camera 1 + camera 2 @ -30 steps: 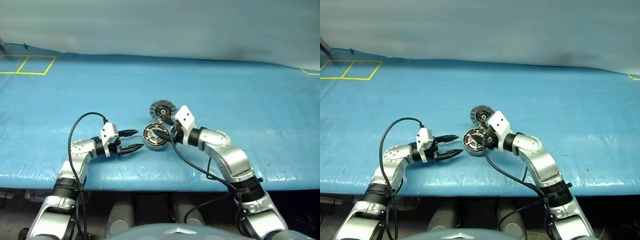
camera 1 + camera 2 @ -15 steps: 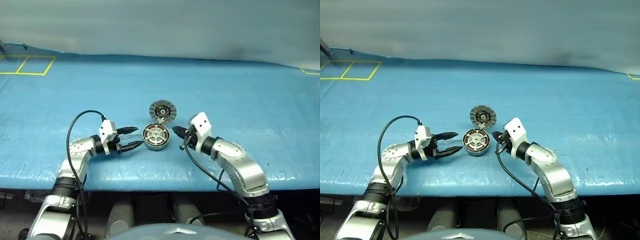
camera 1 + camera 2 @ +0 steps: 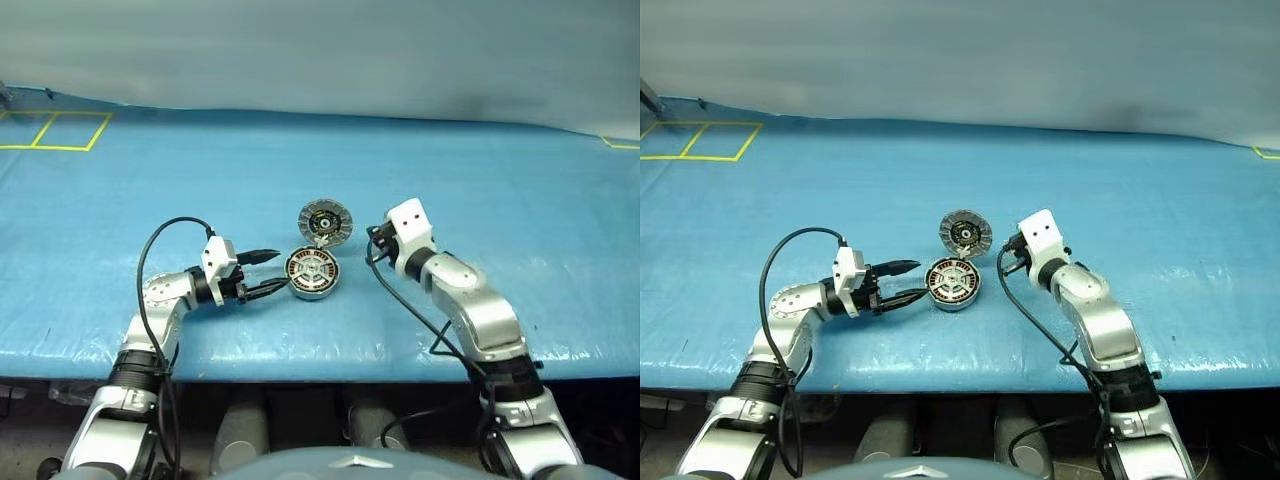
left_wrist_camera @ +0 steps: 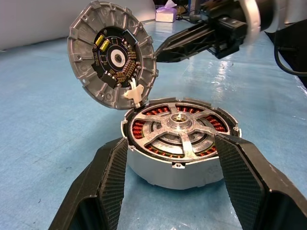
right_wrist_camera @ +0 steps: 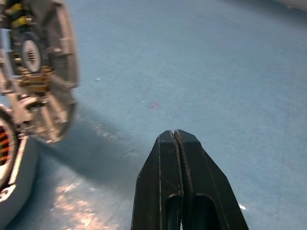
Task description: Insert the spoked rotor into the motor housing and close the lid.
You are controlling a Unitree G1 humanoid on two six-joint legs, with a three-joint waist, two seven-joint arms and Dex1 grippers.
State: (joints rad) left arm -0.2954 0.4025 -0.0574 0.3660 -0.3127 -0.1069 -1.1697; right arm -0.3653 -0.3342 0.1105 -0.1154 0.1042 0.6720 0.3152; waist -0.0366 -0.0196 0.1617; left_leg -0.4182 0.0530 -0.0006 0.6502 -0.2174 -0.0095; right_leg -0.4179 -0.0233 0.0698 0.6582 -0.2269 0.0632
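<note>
The left hand (image 4: 172,191) stands part open just left of the motor housing (image 4: 180,160) on the blue counter (image 3: 480,180) — spoked rotor (image 4: 178,129) seated inside, lid (image 4: 112,52) propped open — while the right hand (image 5: 178,143), pressed together, holds nothing.

1. Motor housing (image 4: 180,167): silver-grey shell, copper-red windings.
2. Spoked rotor (image 4: 178,128): pale metallic spokes.
3. Lid (image 4: 112,55): grey ribbed rim, dark centre.
4. Desk (image 3: 480,180): blue, with yellow lines.
</note>
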